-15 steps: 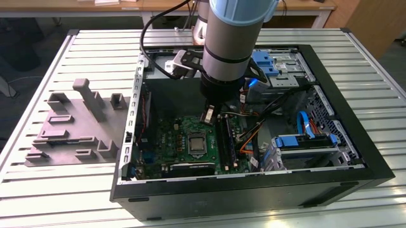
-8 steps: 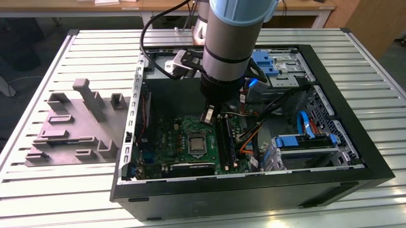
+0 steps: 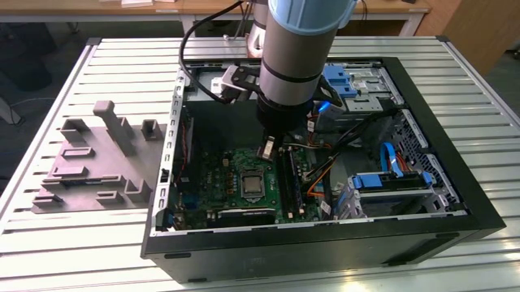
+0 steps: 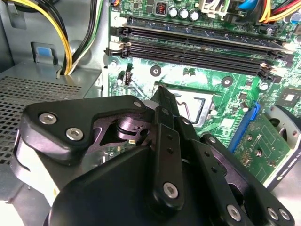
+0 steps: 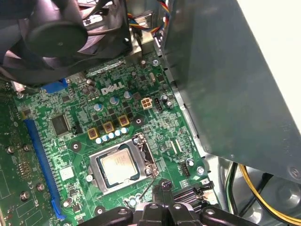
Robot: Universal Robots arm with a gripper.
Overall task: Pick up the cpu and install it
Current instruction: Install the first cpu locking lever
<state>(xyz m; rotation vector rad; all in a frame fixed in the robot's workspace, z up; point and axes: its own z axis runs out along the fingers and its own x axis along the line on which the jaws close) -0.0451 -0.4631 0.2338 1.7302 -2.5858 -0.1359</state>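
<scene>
The cpu (image 5: pixel 117 167), a small square with a pale silvery top, lies flat in the socket's metal frame (image 5: pixel 141 155) on the green motherboard (image 5: pixel 75 141). In the exterior view the cpu (image 3: pixel 251 186) sits mid-board inside the open computer case (image 3: pixel 455 176). My gripper (image 3: pixel 267 151) hangs just above the board, close behind the socket. In the first wrist view the gripper (image 5: pixel 163 185) is shut with nothing visible between its tips, right beside the socket's corner and a thin wire lever (image 5: pixel 146 189). The gripper (image 4: pixel 161 88) ends at the socket edge in the second wrist view too.
Black memory slots (image 4: pixel 197 44) run beside the socket. A black fan (image 5: pixel 56 28) and a grey metal box (image 5: pixel 235 70) flank the board. Yellow cables (image 4: pixel 56 33) hang near the box. Drive bays with blue clips (image 3: pixel 390 182) fill the case's right. A grey fixture (image 3: pixel 97 158) lies outside.
</scene>
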